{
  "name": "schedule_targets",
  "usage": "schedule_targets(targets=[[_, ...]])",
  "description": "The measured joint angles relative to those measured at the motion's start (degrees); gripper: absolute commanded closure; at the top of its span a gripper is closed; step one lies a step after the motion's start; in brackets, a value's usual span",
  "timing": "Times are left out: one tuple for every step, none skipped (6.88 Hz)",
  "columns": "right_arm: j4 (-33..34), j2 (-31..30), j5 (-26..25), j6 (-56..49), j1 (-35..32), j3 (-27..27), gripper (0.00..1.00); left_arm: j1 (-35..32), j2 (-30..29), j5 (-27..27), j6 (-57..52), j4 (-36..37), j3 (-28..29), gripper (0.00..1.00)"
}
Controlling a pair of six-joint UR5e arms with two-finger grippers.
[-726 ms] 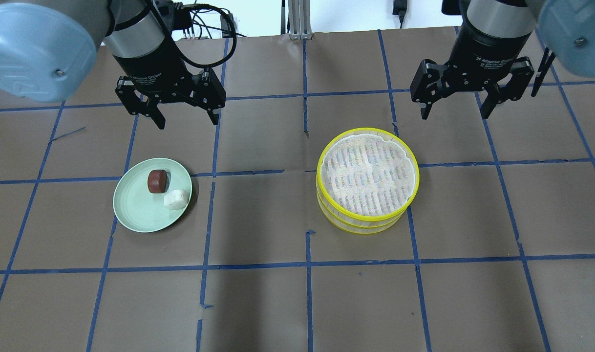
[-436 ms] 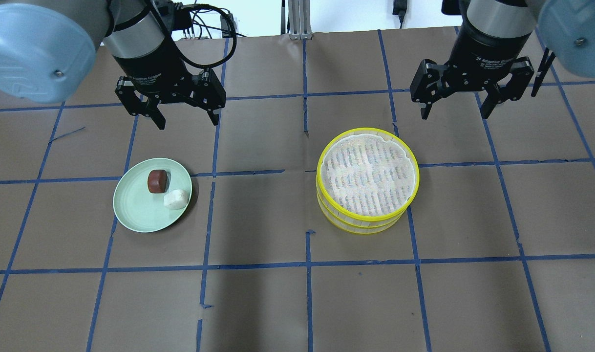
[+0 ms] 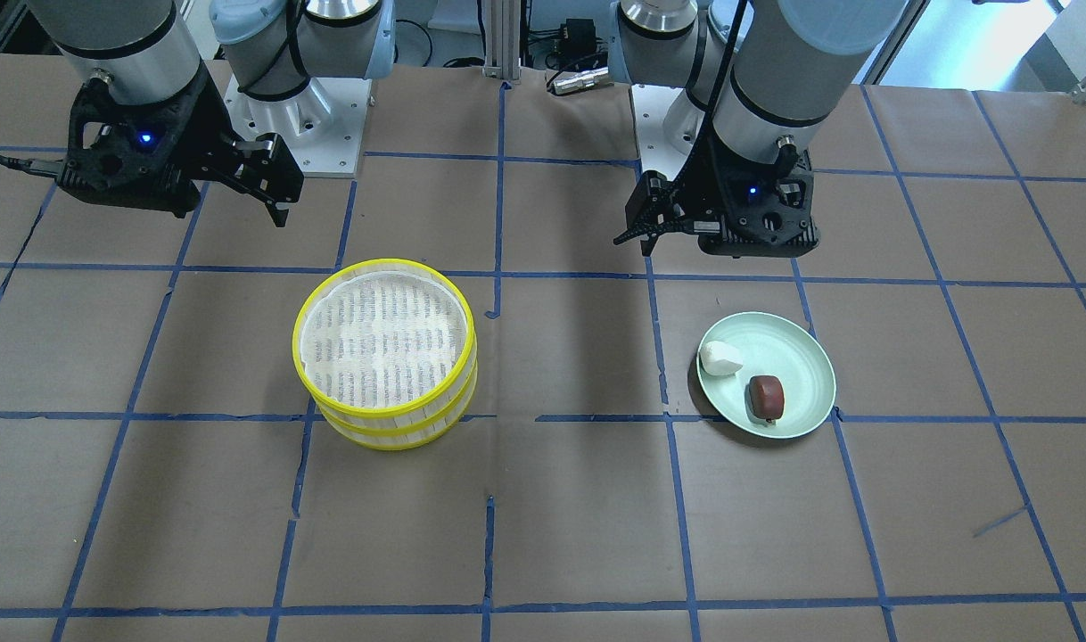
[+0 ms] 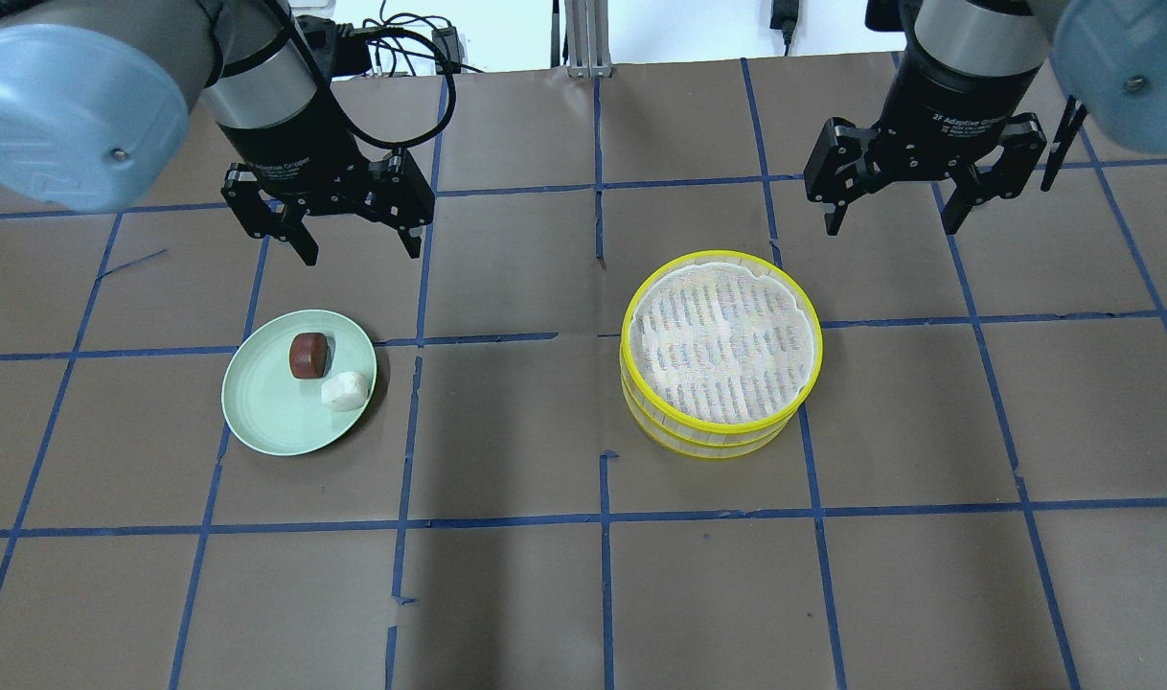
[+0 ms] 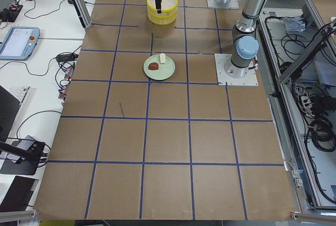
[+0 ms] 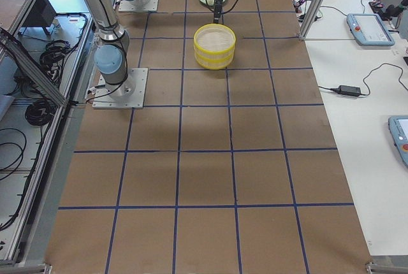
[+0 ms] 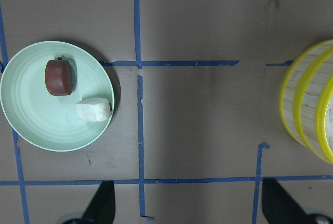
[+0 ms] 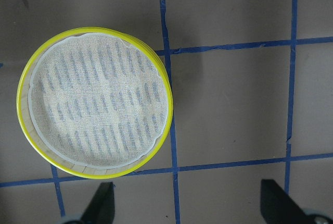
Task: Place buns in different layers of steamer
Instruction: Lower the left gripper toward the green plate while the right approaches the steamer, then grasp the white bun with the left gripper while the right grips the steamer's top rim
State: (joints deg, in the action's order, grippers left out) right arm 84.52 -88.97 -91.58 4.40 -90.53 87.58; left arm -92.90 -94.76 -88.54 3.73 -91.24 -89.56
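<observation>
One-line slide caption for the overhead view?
Brown bun and white bun on the plate, steamer trays stacked, left gripper and right gripper open above the table.

Bright, even light from above; a soft broad shadow dims the table beside the steamer stack; focus sharp.

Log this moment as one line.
left gripper open | right gripper open | white bun, brown bun on plate | steamer trays stacked, top empty
</observation>
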Motion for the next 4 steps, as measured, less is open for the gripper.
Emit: schedule_targets(targets=[[0.65, 0.02, 0.00, -0.01, 0.00, 0.94, 0.00, 2.47, -0.38, -1.07, -1.86, 3.81, -4.04, 0.01], [2.86, 0.03, 0.02, -0.01, -0.02, 2.82, 0.00, 4.85, -0.91, -1.78, -3.31, 9.33, -8.45, 0.02], [6.66, 0.13, 0.04, -0.03, -0.06, 5.96, 0.00, 6.58, -1.74, -2.04, -4.22, 13.44, -11.54, 0.05], [11.89, 0.45, 0.02, -0.07, -0.07, 10.22, 0.00, 7.63, -3.19, -2.13, -4.55, 15.64, -13.15, 0.06]])
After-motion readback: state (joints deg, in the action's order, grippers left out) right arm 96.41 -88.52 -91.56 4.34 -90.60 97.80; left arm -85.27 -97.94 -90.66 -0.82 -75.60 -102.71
